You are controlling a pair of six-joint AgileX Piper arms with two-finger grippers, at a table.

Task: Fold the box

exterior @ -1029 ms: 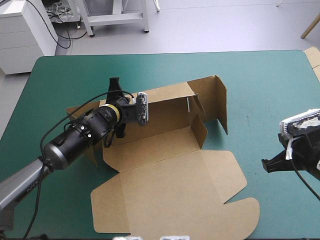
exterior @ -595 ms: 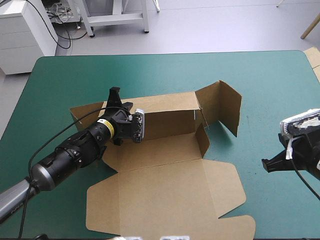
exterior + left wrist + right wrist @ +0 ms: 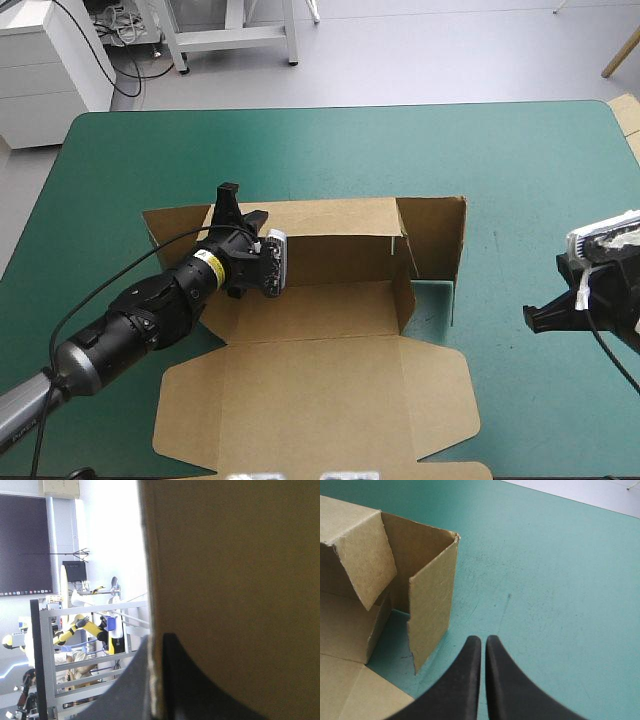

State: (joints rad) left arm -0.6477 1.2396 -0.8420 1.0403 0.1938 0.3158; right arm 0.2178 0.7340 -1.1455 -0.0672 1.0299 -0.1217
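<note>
- Box (image 3: 330,300) of brown board sits mid-tabletop (image 3: 520,160) on the teal-green cover. It is partly formed, with its long back wall (image 3: 335,228) upright and its lid panel (image 3: 315,395) flat toward the near edge.
- At the left end, a side panel (image 3: 165,225) shows beyond the left arm. Whether it lies flat or leans up cannot be told.
- Left claw (image 3: 238,208) is clamped on the back wall's top edge near its left end. In the left wrist view a black finger (image 3: 200,690) sits on each side of the board edge. The grip probably holds that wall up while the ends are dealt with.
- Right end wall (image 3: 435,238) stands opened outward, roughly in line with the back wall. A small inner flap (image 3: 403,285) slants in beside it, and neither looks tucked yet.
- Right claw (image 3: 540,322) hangs over bare cover, well apart from the box, with its fingers pressed together in one point and holding nothing. It faces the right end wall.
</note>
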